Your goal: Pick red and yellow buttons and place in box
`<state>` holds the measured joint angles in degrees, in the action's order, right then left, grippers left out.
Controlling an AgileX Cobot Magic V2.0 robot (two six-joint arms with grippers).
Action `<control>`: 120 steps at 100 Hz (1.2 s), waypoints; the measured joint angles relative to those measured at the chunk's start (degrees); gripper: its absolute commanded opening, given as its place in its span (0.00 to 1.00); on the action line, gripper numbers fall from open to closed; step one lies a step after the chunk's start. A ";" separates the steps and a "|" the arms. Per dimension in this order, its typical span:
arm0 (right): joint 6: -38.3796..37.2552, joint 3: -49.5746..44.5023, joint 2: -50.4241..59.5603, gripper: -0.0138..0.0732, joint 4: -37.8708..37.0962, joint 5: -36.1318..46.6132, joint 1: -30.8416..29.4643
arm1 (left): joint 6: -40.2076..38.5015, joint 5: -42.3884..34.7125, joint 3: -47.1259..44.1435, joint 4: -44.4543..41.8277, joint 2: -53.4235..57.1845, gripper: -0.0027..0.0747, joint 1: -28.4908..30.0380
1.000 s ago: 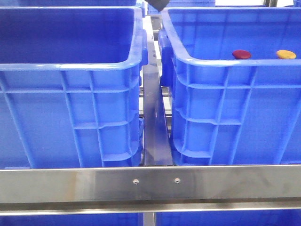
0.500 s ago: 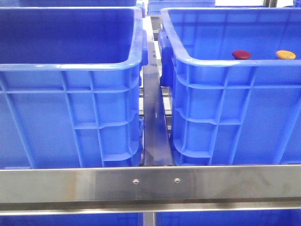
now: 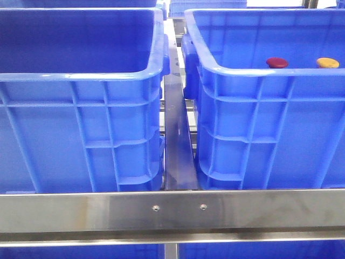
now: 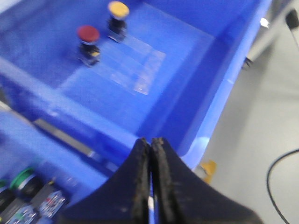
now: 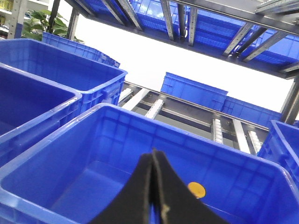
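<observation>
Buttons: glossy domed red button (image 3: 276,62) | orange-yellow button (image 3: 327,62) | left pincer (image 4: 151,142) clenched | right pincer (image 5: 153,156) clenched

Bright blue crates (image 3: 81,108), dark red button (image 3: 276,62), orange-yellow button (image 3: 327,62), black fingers (image 4: 152,186), silver rail (image 3: 172,210).

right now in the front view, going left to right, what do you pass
left blue crate → steel rail between the crates → right blue crate → red button → yellow button
</observation>
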<state>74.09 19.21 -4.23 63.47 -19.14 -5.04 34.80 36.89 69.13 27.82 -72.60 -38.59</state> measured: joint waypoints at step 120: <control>0.00 -0.02 0.00 0.08 -0.04 -2.99 0.00 | 0.00 -33.53 -48.84 0.13 37.62 0.01 6.25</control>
<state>74.09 19.18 -4.23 63.43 -22.13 -5.04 34.80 3.36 20.30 27.95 -34.99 -32.33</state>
